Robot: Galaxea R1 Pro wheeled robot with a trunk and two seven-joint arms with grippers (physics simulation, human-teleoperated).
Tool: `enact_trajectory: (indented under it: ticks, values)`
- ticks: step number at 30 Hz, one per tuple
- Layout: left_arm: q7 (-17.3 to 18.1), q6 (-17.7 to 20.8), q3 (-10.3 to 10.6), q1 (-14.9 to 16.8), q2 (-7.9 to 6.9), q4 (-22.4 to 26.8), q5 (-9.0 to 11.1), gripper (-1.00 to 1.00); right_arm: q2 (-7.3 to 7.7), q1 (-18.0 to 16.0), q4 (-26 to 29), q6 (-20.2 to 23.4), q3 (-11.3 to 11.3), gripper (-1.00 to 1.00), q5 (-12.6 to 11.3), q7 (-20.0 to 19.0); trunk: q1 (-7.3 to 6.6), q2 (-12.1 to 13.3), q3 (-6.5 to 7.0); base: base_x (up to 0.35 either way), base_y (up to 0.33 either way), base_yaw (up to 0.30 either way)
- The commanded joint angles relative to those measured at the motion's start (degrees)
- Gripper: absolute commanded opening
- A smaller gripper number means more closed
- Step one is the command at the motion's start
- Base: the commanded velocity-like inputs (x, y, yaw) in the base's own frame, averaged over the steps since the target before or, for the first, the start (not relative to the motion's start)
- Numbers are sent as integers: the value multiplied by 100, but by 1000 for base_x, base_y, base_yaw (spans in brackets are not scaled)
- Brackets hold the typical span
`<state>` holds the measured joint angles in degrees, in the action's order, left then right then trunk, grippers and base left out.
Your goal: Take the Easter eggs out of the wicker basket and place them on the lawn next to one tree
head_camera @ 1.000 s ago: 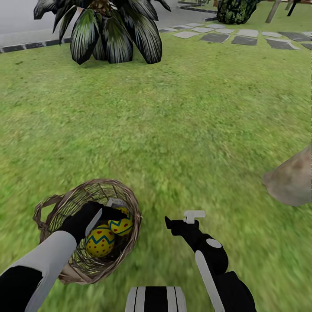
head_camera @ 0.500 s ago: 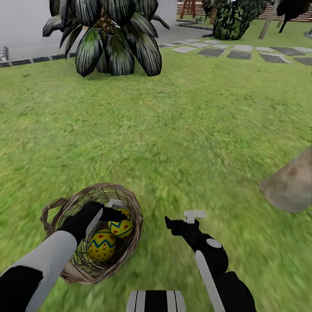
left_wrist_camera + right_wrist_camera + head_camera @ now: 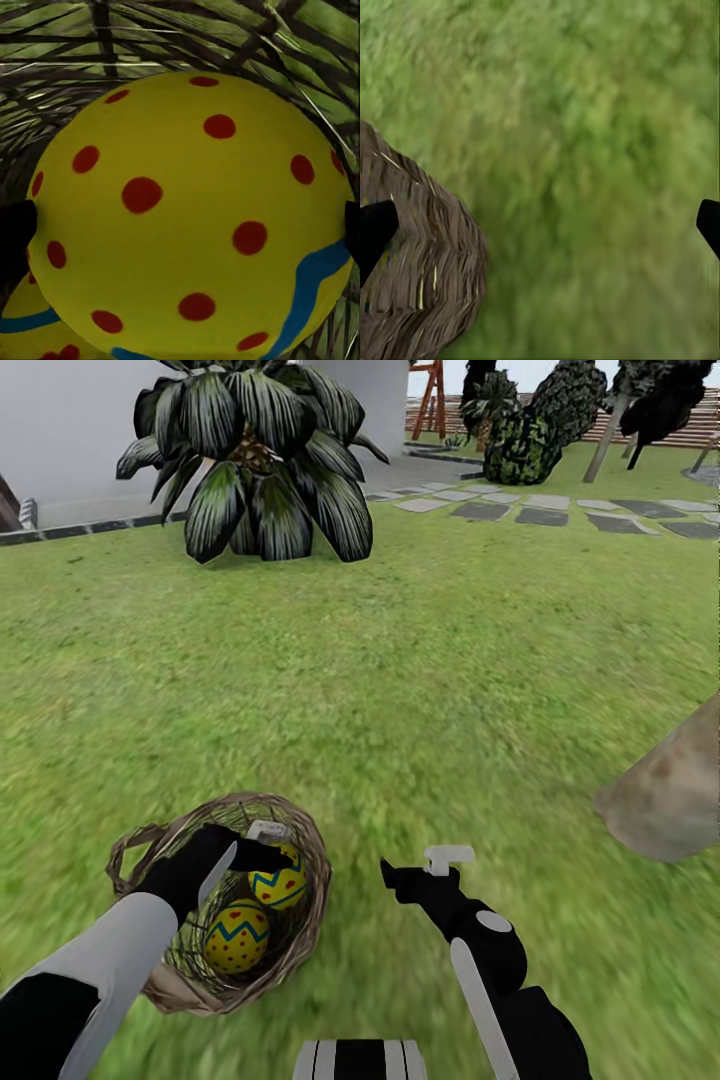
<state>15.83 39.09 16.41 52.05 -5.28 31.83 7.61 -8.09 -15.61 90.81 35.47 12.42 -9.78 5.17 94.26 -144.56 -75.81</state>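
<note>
Dotted yellow egg (image 3: 187, 217) fills the jaws inside open-weave wicker basket (image 3: 300, 920).

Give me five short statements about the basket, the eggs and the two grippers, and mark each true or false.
1. The left gripper is inside the basket. True.
2. An egg sits between the left gripper's fingers. True.
3. The right gripper holds an egg. False: it is open over bare lawn, holding nothing.
4. The basket is empty. False: two eggs show in it, one by the left gripper and a nearer one.
5. The basket stands on the stone slabs. False: it sits on the lawn, and the slabs lie far beyond it.
</note>
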Motion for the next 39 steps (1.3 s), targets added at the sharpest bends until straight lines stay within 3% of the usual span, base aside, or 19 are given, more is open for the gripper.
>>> enact_trajectory:
  ticks: [1,39]
  values:
    - [-19,28,38,3,-9,8,57,-100,0,-3,7,22,6,100,-59,54,-3,0,18,-27,0,0]
    - [-54,437,-41,7,-29,16,83,-100,0,-3,7,21,7,100,-59,54,-101,51,860,-106,0,0]
